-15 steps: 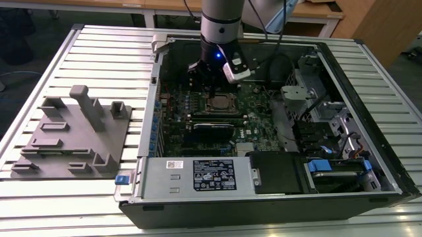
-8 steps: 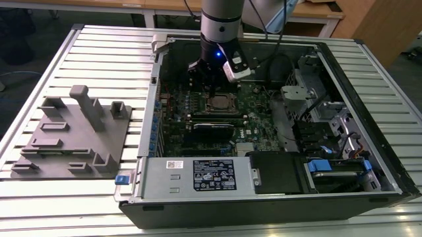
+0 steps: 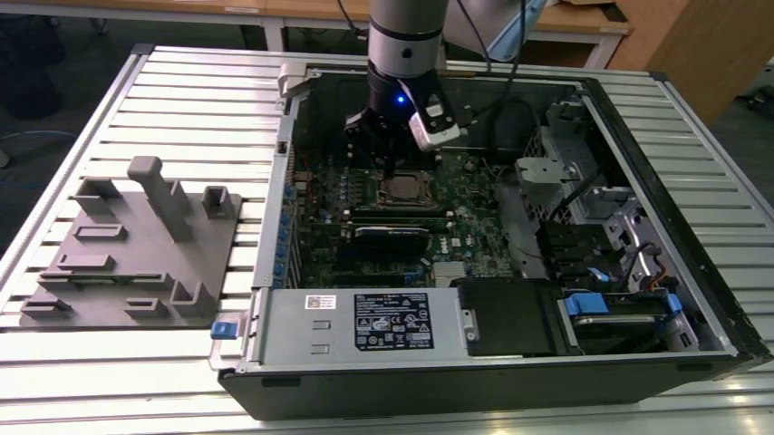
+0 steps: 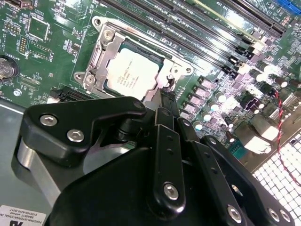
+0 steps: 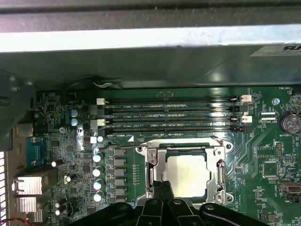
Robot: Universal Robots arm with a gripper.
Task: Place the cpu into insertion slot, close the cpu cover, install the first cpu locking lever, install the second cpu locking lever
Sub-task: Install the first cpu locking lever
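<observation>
Gripper (image 4: 168, 98): one, black; its two fingers are clenched together with nothing seen between them. The tips point down at one edge of the cpu cover; whether they touch it cannot be told.
Cpu (image 4: 133, 75): one, dull silver face up, seated flat in the insertion slot just beside the fingertips.
Cpu cover (image 4: 102, 51): one silvery frame, lying down over the cpu, whose face shows through the square window.
Insertion slot (image 5: 186, 151): one, on the green motherboard (image 5: 263, 155); a dark strip of it shows between the cpu and the frame.
Memory slots (image 5: 169, 117): four long black rows, parallel, near the socket on its far side in the first wrist view.
Expansion card (image 3: 393, 233): one, long and black, near the socket.
Computer case (image 3: 677, 272): one, lying open, with the arm reaching down into it.
Fixture plate (image 3: 133, 245): one, grey, with raised blocks, beside the case at the exterior view's left.
Worktop (image 3: 194, 109): one slatted metal surface carrying the case and the plate.
</observation>
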